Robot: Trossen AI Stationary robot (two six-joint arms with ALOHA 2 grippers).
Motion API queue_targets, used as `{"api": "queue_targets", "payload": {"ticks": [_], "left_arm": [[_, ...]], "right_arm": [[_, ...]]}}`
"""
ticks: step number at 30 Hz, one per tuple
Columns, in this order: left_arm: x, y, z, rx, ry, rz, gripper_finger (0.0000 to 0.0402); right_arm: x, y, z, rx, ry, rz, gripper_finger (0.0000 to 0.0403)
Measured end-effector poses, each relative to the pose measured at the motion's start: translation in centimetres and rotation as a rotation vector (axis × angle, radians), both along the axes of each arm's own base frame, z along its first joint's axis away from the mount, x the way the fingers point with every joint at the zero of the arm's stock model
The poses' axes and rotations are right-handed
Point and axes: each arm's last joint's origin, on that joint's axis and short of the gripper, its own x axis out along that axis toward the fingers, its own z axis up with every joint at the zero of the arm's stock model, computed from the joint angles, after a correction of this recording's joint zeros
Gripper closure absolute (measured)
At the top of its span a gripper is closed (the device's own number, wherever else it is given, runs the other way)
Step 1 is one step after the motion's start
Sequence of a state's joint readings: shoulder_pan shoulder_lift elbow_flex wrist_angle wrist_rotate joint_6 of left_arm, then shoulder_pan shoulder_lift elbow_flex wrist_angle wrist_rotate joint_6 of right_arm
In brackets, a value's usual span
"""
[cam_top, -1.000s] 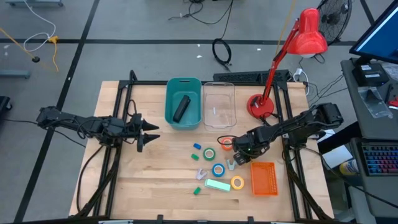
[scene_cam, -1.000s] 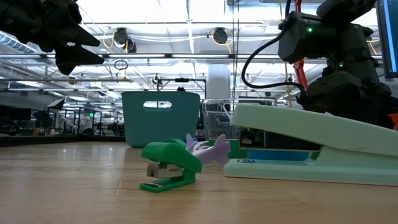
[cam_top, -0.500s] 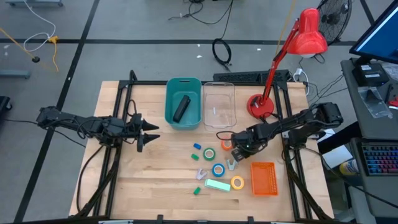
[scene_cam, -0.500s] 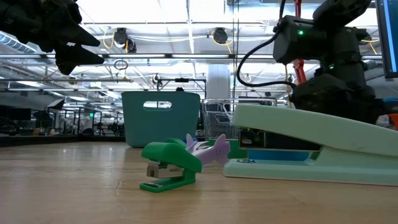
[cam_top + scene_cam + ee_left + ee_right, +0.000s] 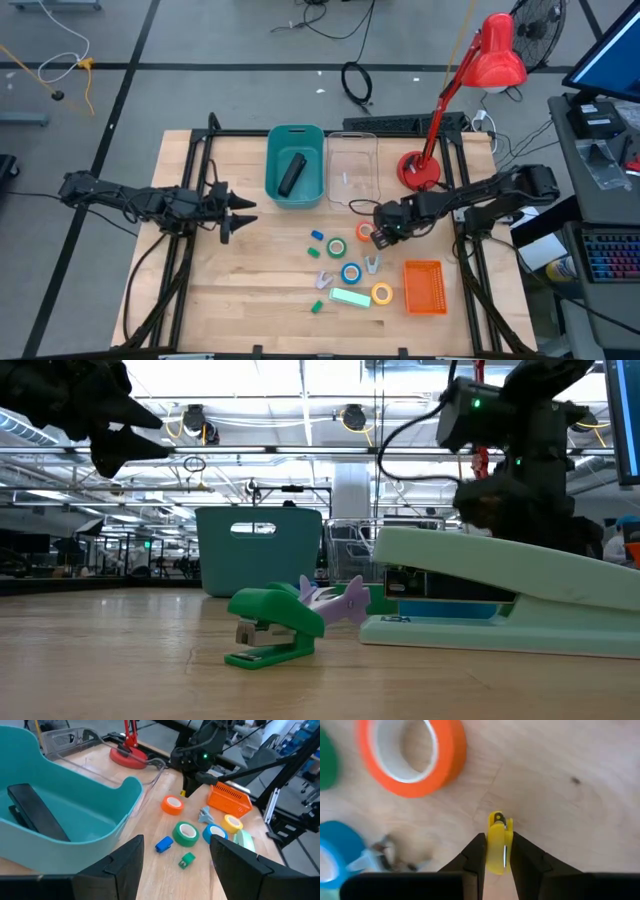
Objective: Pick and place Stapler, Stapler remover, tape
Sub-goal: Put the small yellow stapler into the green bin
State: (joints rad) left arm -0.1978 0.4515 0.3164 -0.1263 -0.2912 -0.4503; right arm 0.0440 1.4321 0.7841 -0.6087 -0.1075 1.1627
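My right gripper (image 5: 379, 233) points down beside the orange tape roll (image 5: 364, 231) and is shut on a small yellow mini stapler (image 5: 496, 845). Green (image 5: 337, 246), blue (image 5: 350, 272) and yellow (image 5: 382, 293) tape rolls lie flat on the table. A grey staple remover (image 5: 372, 264) and a purple one (image 5: 324, 279) lie among them. The black stapler (image 5: 291, 173) rests in the teal bin (image 5: 295, 135). My left gripper (image 5: 240, 215) hovers open over the table's left part. My right gripper pinches the yellow mini stapler by its two flat sides (image 5: 495, 854) between its two fingers. The fingers come from above, pointing steeply down. The stapler's end with the metal pin (image 5: 498, 817) sticks out past the fingertips toward the table. Whether that end is clear of the wood I cannot tell.
A clear bin (image 5: 352, 168) stands right of the teal one, with a red lamp (image 5: 420, 170) at the far right. An orange basket (image 5: 424, 285) sits at the near right. A mint stapler (image 5: 350, 297) and small blue (image 5: 317, 236) and green (image 5: 317, 307) mini staplers lie nearby.
My right gripper has moved a little toward the table's far edge and up, tipping slightly, next to the orange tape roll. The tape rolls and the other things have stayed in place.
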Motion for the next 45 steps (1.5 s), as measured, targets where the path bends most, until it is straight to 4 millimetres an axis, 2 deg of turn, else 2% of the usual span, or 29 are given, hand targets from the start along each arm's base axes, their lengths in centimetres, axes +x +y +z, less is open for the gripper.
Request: {"api": "queue_targets", "payload": {"ticks": [7, 12, 17, 24, 29, 35, 45], "left_arm": [[0.1, 0.0, 0.4, -0.017, -0.04, 0.002, 0.0174], [0.1, 0.0, 0.6, -0.045, -0.07, 0.007, 0.0174], [0.3, -0.1, 1.5, -0.092, -0.158, 0.011, 0.0174], [1.2, -0.2, 2.4, -0.123, -0.265, 0.01, 0.0174], [2.9, -0.6, 2.1, -0.131, -0.28, 0.011, 0.0174], [5.1, -1.0, 1.5, -0.155, -0.308, 0.013, 0.0174], [7.2, -1.5, 1.1, -0.223, -0.392, 0.006, 0.0174]], "right_arm": [[-0.9, -0.2, 2.8, 0.004, -0.128, -0.019, 0.0343], [-1.2, -0.2, 5.1, 0.001, -0.305, -0.012, 0.0343], [-0.4, -0.2, 7.4, -0.023, -0.566, 0.011, 0.0343], [1.8, -0.4, 9.9, -0.085, -0.912, 0.035, 0.0343], [3.3, -0.8, 10.5, -0.126, -1.061, 0.051, 0.0343], [5.4, -1.0, 9.9, -0.15, -1.174, 0.057, 0.0344], [8.5, -0.8, 8.8, -0.113, -1.317, 0.096, 0.0344]]}}
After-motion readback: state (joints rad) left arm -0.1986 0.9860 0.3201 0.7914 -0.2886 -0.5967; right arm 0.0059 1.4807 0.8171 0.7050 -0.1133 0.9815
